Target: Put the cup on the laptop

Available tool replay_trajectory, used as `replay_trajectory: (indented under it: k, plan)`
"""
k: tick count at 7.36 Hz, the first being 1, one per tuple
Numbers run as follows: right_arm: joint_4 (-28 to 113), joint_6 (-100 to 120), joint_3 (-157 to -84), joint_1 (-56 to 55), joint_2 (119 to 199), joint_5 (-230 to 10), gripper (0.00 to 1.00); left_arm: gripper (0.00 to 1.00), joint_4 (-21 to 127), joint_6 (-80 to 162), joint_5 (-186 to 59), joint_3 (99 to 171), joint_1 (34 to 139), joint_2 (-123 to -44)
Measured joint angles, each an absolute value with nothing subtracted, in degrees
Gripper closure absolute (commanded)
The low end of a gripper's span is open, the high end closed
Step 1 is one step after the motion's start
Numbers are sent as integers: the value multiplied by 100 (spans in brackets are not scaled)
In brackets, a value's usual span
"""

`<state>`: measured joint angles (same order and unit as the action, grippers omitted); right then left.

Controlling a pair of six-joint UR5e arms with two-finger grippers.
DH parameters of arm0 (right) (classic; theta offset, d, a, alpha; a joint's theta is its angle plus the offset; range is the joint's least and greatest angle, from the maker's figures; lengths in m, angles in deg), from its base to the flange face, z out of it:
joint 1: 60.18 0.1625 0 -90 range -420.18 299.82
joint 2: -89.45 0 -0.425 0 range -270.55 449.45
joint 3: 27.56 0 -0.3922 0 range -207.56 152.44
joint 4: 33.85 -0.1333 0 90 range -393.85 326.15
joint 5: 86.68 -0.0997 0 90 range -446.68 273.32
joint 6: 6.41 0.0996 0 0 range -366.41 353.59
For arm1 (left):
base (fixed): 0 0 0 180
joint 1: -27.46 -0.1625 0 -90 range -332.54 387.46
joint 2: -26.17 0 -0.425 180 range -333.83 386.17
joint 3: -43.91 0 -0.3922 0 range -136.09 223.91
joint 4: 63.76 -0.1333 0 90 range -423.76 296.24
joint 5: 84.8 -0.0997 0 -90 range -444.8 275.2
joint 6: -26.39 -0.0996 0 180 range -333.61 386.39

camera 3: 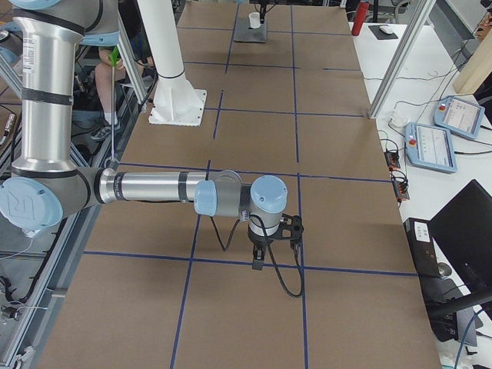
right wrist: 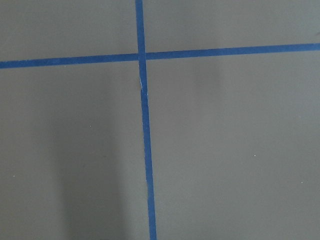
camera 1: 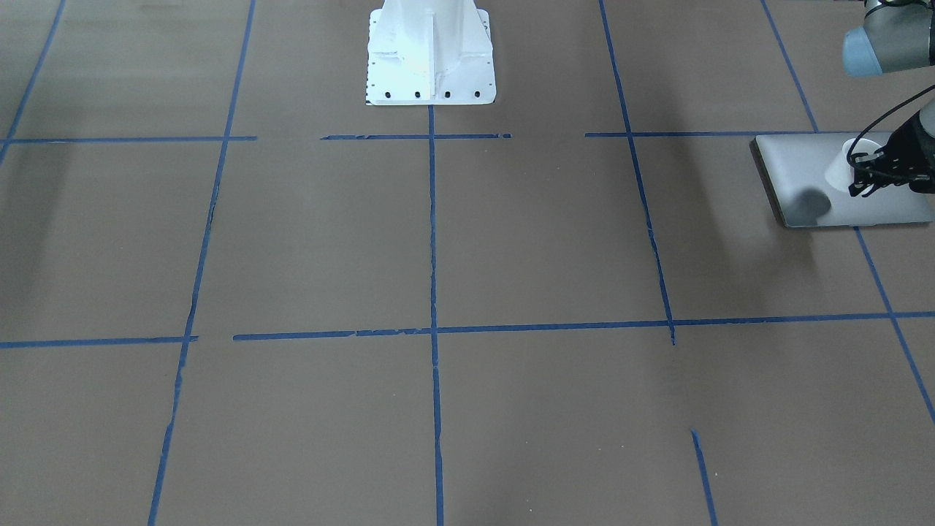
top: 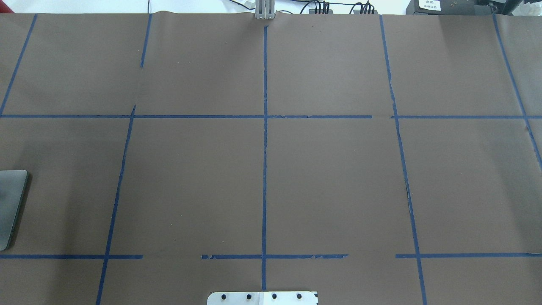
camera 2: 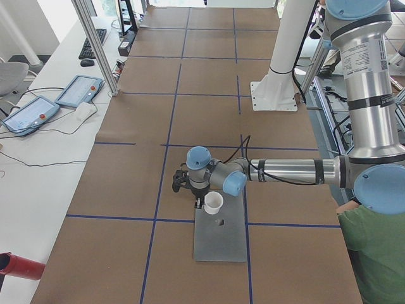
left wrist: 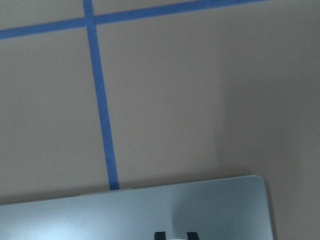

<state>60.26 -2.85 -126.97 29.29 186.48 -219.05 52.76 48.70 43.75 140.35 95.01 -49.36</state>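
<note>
Left gripper clasps the cup above the laptop.
Pedestal base well apart from it; right gripper is empty, but whether it is open or closed cannot be told.

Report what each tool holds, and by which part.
The left tool grips the cup near its rim, over the laptop; the exact contact is hidden. The right tool appears empty.

The picture's edge cuts off the laptop at the tabletop's left edge. The left gripper half hides the cup, its grip unclear. The right gripper is empty, but too small to judge whether it is open or closed.
</note>
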Motion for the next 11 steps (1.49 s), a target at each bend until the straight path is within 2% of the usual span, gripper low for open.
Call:
replay_trajectory:
  k: [4, 5, 6, 11]
  plan:
    - [6028, -284, -12697, 2929, 18653, -21905, 0, 100, 5741, 4975, 4381, 13613, 9492, -4769]
    - [6028, -282, -12699, 2929, 18655, -21905, 0, 62, 5772, 4978, 4381, 13531, 9485, -4774]
    - [6028, -281, -12698, 2929, 18655, -21905, 0, 1, 5783, 4960, 4390, 13473, 9479, -4781]
    - [6028, -288, -12701, 2929, 18649, -21905, 0, 0, 5623, 4489, 4438, 13488, 9562, -5051]
